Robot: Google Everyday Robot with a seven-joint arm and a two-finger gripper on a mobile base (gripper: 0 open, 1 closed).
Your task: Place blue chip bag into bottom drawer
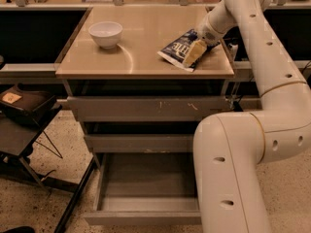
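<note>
The blue chip bag (178,49) lies on the tan table top (141,42) near its front right corner, dark blue with white lettering. My gripper (195,52) comes down from the right and sits on the bag's right end, touching it. The bottom drawer (146,186) is pulled open below the table, and its grey inside shows nothing in it. My arm's large lower link (233,174) covers the drawer's right side.
A white bowl (106,33) stands on the table's back left. Two shallower grey drawers (146,108) sit shut above the open one. A black stand with a dark bag (24,106) is at the left. Bottles and clutter line the counter behind.
</note>
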